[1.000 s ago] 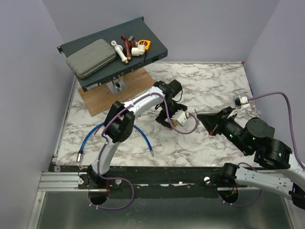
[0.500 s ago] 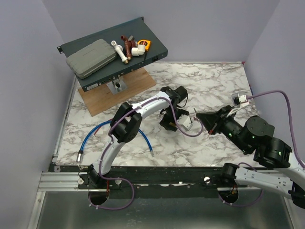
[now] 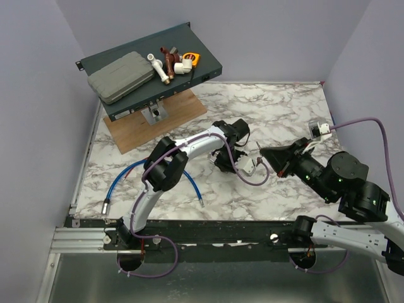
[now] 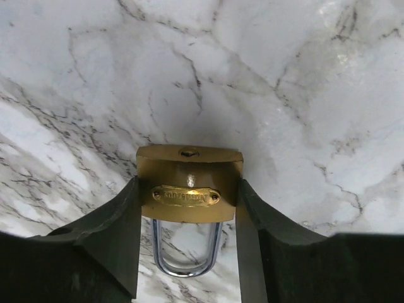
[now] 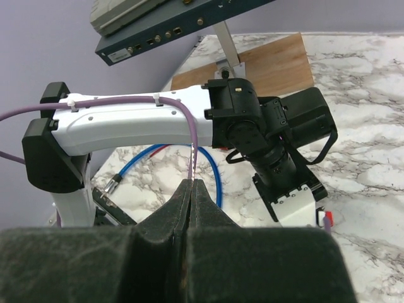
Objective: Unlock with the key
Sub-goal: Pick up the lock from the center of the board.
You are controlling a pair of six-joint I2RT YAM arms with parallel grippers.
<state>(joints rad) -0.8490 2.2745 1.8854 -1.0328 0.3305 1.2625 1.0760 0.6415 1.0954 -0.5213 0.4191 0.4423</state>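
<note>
Closest to us, the tiny key [image 3: 259, 147] sticks out from the tip of the right gripper [image 5: 191, 185], whose jaws are pressed fully together on it. Well below it, we see the left gripper [image 4: 188, 189] narrowed around the brass padlock [image 4: 189, 167], its fingers [image 4: 120, 227] touching both sides, with the marble worktop [image 4: 284, 95] behind.
</note>
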